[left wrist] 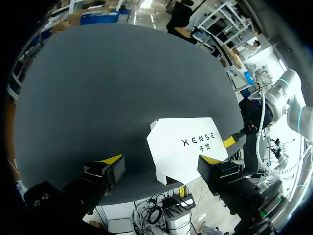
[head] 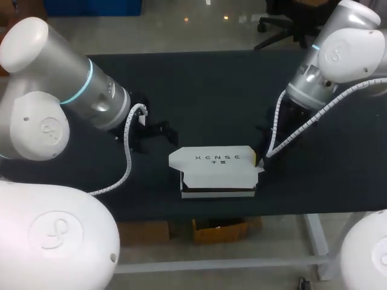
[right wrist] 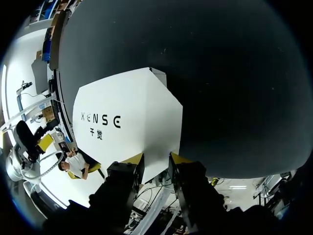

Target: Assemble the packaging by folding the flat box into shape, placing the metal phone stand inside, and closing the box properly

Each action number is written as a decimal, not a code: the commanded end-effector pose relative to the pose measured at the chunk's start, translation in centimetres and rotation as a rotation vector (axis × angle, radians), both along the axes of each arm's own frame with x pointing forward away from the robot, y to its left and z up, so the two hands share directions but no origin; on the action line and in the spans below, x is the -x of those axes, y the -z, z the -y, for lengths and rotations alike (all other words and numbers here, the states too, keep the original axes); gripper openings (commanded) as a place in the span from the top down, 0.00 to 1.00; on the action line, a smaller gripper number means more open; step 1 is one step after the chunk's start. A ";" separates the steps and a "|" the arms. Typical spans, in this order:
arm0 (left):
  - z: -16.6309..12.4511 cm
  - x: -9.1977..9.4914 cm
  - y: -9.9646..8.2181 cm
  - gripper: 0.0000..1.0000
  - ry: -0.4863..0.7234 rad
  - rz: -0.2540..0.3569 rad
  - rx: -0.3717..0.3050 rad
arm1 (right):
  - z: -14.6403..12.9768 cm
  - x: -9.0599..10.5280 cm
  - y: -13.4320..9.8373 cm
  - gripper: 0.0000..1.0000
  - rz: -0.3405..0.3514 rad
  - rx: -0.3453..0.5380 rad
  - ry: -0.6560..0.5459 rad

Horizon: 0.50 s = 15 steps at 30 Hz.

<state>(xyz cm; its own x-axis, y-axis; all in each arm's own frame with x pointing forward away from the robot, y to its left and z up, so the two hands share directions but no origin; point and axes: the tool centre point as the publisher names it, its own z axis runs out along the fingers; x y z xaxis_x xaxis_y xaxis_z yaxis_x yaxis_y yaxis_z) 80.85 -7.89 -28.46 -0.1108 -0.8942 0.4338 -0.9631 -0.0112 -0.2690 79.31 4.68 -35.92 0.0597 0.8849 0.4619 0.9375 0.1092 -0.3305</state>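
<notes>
White box [head: 214,169] sits on the black counter [head: 199,90], middle and close to the near edge; printed lid panel faces up, its tabs jutting at both ends, front wall showing beneath; right jaws are in at the box's right end, narrow, pinching a white flap from both sides; left jaws stand wide, holding nothing, off to the box's left and clear of it; from that wrist, the box lies ahead, untouched.
</notes>
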 end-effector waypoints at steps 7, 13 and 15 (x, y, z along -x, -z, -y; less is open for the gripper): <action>0.5 -0.9 -0.9 0.00 0.036 -0.099 -0.011 | -0.2 -0.1 -0.1 0.70 0.003 -0.004 -0.005; 1.3 -1.4 -2.0 0.00 0.070 -0.218 0.009 | -0.1 -0.1 0.0 0.71 0.002 -0.005 -0.005; 1.6 -1.5 -2.0 0.00 0.086 -0.241 -0.009 | -0.1 -0.1 0.1 0.71 0.000 -0.005 -0.004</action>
